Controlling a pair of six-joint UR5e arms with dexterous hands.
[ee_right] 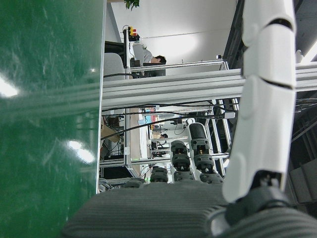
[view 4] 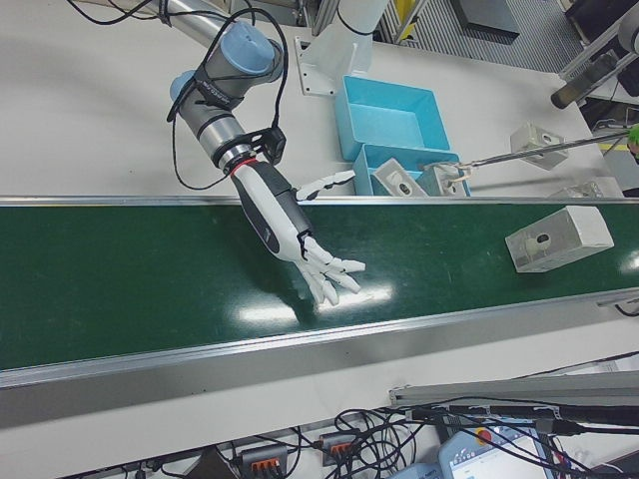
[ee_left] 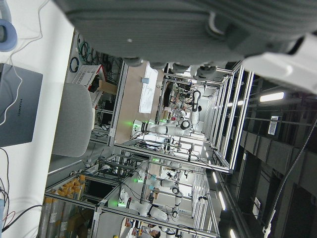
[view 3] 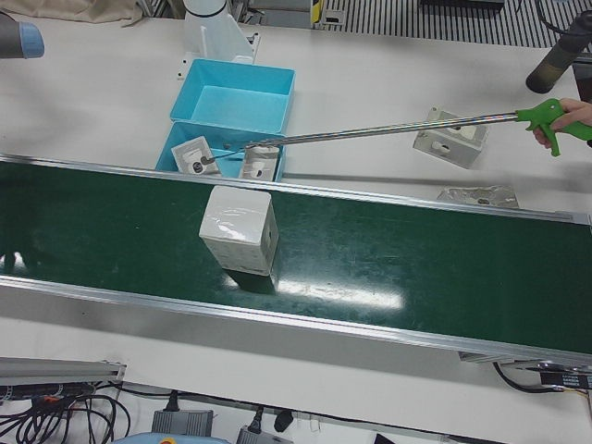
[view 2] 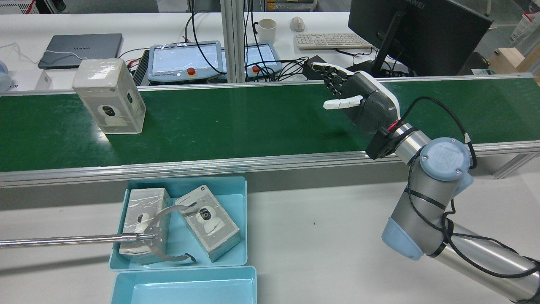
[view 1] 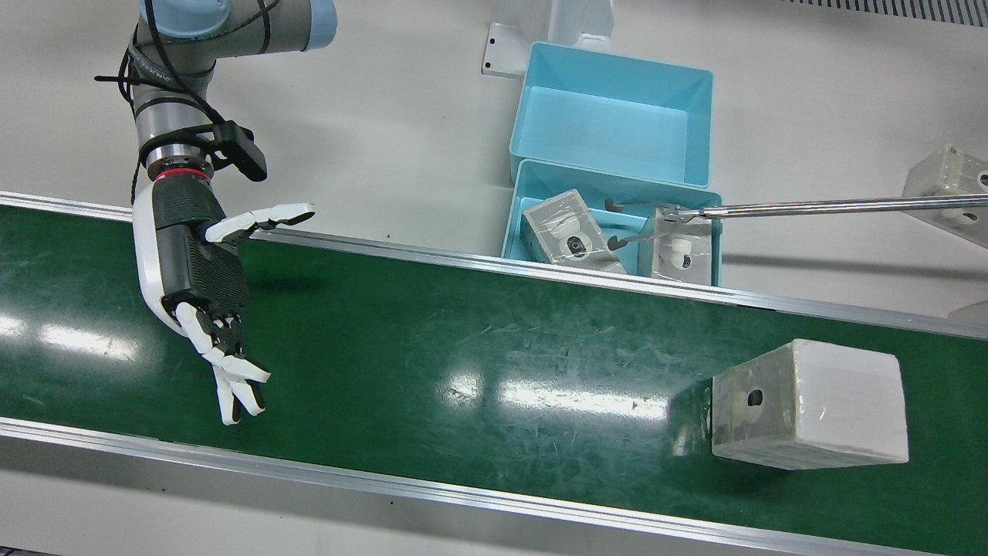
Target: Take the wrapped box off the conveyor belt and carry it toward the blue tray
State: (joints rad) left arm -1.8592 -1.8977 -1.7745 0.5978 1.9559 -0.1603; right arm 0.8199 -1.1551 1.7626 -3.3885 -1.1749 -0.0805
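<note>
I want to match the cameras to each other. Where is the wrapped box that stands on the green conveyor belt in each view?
Front view: lower right, wrapped box on the conveyor belt.
Rear view: upper left.
Left-front view: centre left.
Right-front view: right edge.
Left hand view: not in it.
Right hand view: not in it.
Shared landmark: the blue tray beside the belt.
</note>
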